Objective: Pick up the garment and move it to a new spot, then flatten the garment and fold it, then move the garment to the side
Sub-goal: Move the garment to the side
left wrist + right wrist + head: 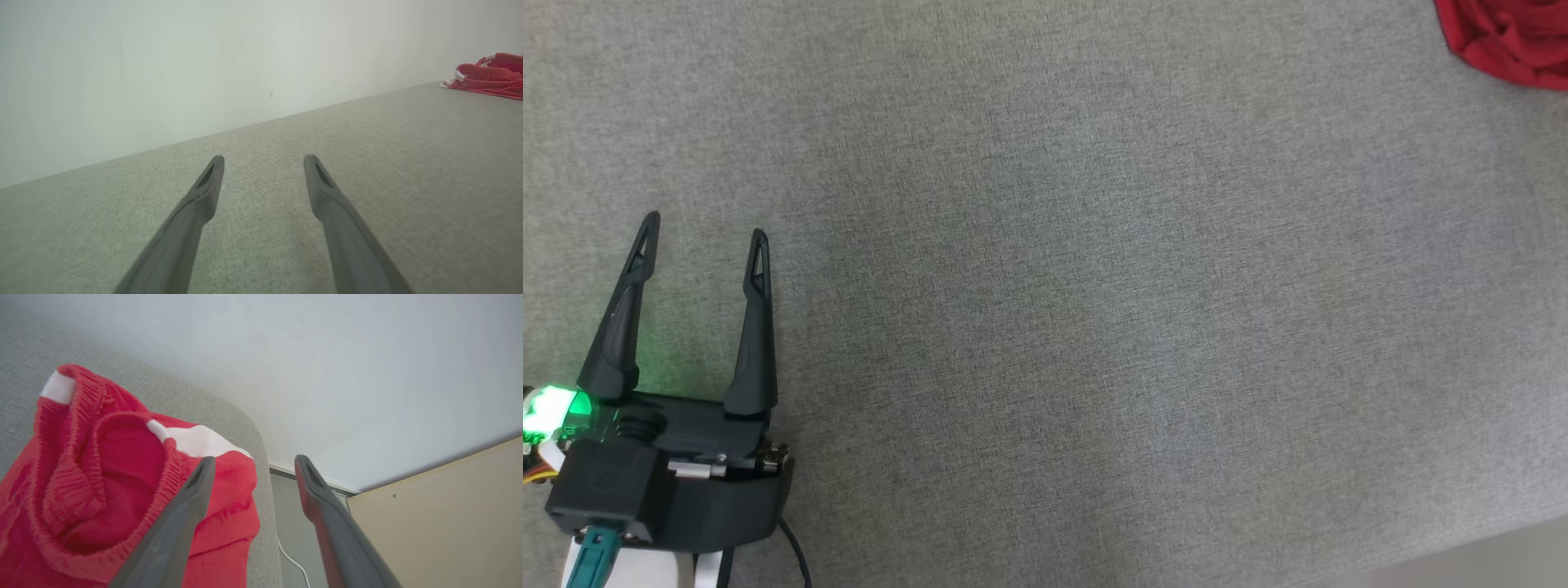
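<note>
The garment [1515,37] is red with white patches and an elastic waistband, lying bunched at the far right corner of the grey fabric surface [1045,294]. The left wrist view has the garment [488,75] far off at the right. From the right wrist camera the garment [102,486] lies just below and to the left. My right gripper [253,463] is open above the garment's right edge, nothing between its fingers. My left gripper [704,227] is open at the lower left, hovering over bare fabric, seen again as the left gripper [263,161] in its own camera.
A pale wall [204,61] rises behind the surface. Past the rounded right end of the surface [261,457] there is a drop to a floor with a white cable [292,559] and a beige panel [441,522].
</note>
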